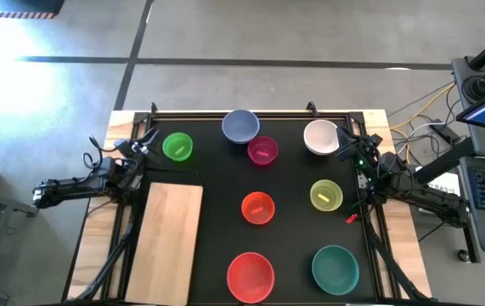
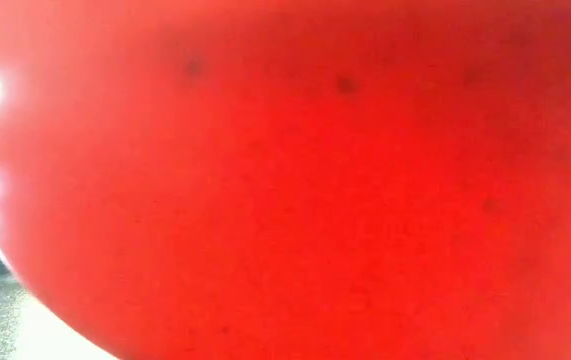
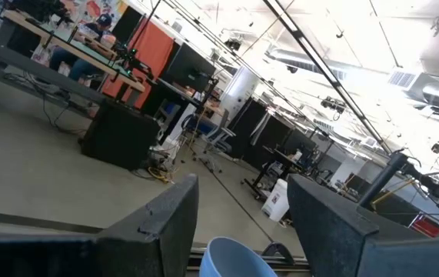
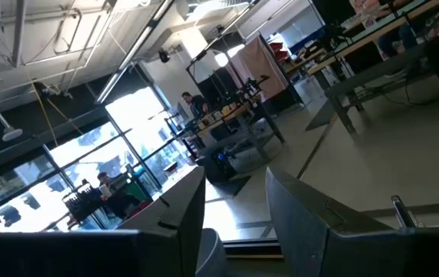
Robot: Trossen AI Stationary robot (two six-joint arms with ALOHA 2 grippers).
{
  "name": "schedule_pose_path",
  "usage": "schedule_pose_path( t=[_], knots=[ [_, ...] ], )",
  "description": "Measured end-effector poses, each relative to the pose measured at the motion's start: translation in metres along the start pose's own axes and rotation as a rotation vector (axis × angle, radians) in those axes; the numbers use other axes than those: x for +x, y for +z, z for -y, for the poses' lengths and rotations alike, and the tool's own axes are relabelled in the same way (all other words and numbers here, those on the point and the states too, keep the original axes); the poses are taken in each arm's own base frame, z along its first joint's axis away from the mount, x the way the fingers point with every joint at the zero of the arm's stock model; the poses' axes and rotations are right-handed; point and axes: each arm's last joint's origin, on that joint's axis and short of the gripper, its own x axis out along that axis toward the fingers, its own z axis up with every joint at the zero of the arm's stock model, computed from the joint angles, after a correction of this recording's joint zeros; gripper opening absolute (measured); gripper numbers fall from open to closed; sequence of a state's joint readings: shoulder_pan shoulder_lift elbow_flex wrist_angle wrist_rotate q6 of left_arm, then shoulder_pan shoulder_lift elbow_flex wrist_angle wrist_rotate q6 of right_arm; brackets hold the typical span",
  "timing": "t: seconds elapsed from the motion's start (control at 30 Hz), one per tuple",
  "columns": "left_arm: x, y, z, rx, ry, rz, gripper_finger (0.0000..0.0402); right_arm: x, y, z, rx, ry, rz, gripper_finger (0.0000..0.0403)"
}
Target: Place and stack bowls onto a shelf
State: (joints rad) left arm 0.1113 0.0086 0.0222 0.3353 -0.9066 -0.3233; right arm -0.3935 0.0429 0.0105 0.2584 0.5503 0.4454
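Eight round bowls sit scattered on a black bench [image 1: 217, 170], seen from straight above. Taking the bench's middle as the clock centre, the green bowl [image 1: 177, 146] lies at ten o'clock, the blue-grey bowl [image 1: 240, 126] at twelve, with the magenta bowl [image 1: 262, 150] just beside it, nearer the centre. The white bowl [image 1: 321, 137] is at two o'clock, the yellow bowl [image 1: 326, 195] at three, and the orange bowl [image 1: 258, 208] close to the centre. The large red bowl [image 1: 250, 276] sits at six o'clock and the large teal bowl [image 1: 335, 268] at five. All rest apart, none stacked.

The shelf [image 1: 166, 242], a pale wooden board, lies flat at eight o'clock and carries no bowls.

The left claw [image 1: 146, 136] waits at the bench's ten o'clock corner, just beside the green bowl, its fingers spread with nothing between them. The right claw [image 1: 346, 140] waits at two o'clock, right beside the white bowl, fingers parted and not pinching anything.

From bench height, the red bowl's side fills nearly the whole view.
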Motion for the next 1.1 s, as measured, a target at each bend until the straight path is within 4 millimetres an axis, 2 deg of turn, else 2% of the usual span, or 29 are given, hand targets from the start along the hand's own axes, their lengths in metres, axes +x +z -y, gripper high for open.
schedule_pose_path(
  t=[1.1],
  knots=[
    [0.0000, 0.0000, 0.0000, 0.000, 0.000, 0.000, 0.0184, 0.0000, 0.0000, 0.0000, 0.000, 0.000, 0.000, 0.0128]
  ],
)
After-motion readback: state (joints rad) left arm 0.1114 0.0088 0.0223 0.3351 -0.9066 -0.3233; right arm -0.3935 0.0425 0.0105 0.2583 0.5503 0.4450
